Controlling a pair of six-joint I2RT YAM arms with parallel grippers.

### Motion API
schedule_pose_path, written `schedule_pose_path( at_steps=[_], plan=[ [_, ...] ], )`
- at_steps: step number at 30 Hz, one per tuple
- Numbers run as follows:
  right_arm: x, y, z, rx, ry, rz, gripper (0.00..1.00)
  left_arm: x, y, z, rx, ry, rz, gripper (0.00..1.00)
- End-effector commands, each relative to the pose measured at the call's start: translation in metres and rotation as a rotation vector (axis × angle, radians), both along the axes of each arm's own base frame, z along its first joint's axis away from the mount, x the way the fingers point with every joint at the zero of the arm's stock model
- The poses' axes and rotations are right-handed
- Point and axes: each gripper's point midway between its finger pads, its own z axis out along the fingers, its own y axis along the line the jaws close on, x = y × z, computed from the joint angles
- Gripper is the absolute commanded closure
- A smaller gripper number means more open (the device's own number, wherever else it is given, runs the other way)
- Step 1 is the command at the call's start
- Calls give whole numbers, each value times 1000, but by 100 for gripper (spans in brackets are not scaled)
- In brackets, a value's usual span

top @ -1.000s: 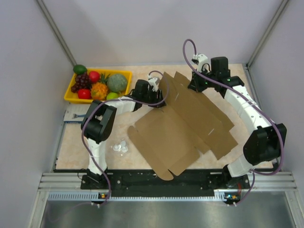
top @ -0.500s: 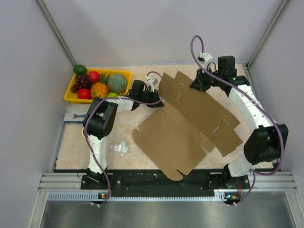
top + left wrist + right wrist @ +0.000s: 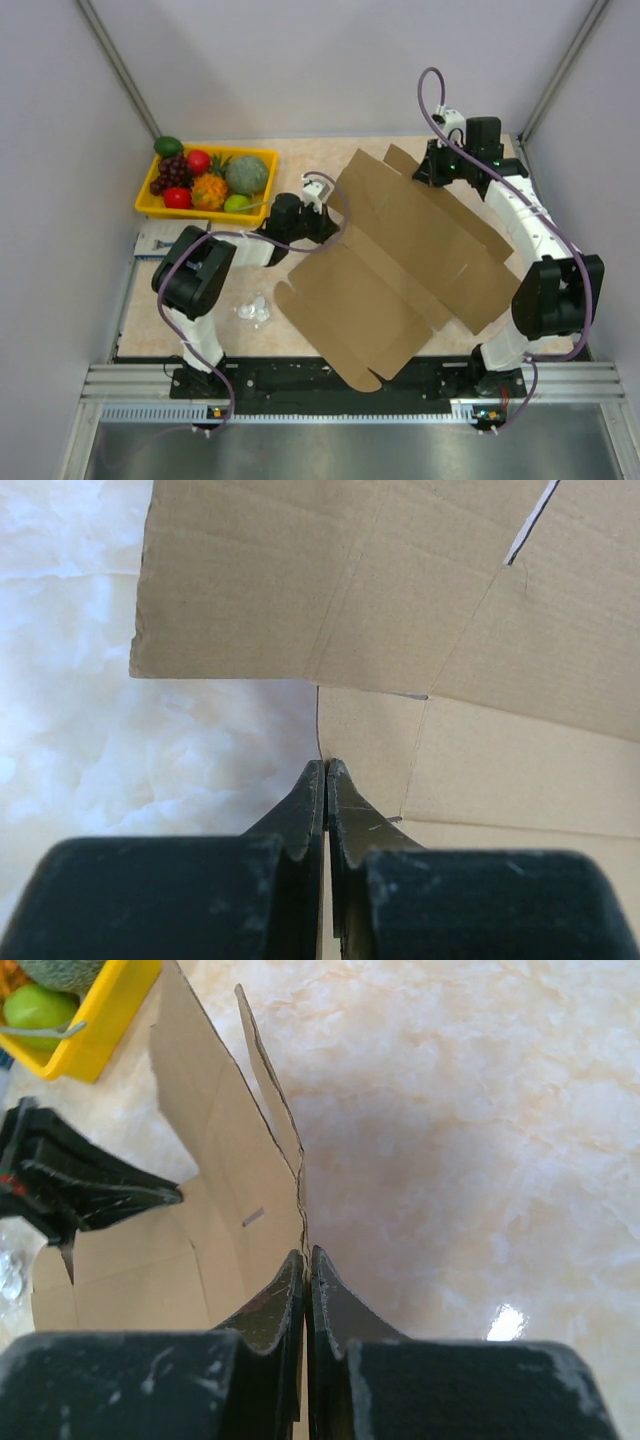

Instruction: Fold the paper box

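Tabletop (image 3: 300,150): pale beige, marbled, glossy.
Back wall (image 3: 330,60): plain pale grey panel behind the tabletop's far edge.
Side walls (image 3: 50,200): matching panels closing the tabletop's left and right.
Corner posts (image 3: 120,70): grey metal struts rising from the tabletop's far corners.
Rail (image 3: 130,382): ribbed aluminium along the tabletop's near edge.
Grey sheet (image 3: 350,450): nearer than the rail, possibly metal flooring.
Light: a white glare spot (image 3: 505,1322) on the tabletop.

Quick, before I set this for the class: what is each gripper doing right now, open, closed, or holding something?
Left gripper: closed, pinching an edge of the paper box.
Right gripper: closed, pinching a raised flap of the paper box.
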Motion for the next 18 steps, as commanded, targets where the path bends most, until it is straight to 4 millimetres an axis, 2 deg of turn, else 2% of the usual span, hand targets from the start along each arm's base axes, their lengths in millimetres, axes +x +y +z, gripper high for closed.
schedule_pose_path(
  at_steps=[1,3,6,9,10,11,15,18],
  plan=[
    [23,-19,14,27,-48,-171,100,9,-2,40,-12,-195,49,100],
    [23,-21,12,34,-43,-192,100,7,1,37,-5,-198,61,100],
    [21,-23,8,34,-39,-211,100,3,1,44,-29,-217,64,100],
    [17,-15,6,68,-35,-178,100,0,-5,52,-51,-221,46,100],
    [15,-5,12,102,-60,-127,100,-3,-8,52,-54,-214,29,100],
    [8,6,8,106,-57,-90,100,-3,-12,58,-65,-214,16,100],
    [-5,31,12,97,-96,16,100,-17,-28,61,-76,-193,-48,100],
    [-13,44,15,109,-116,68,100,-15,-33,60,-74,-140,-55,100]
  ],
)
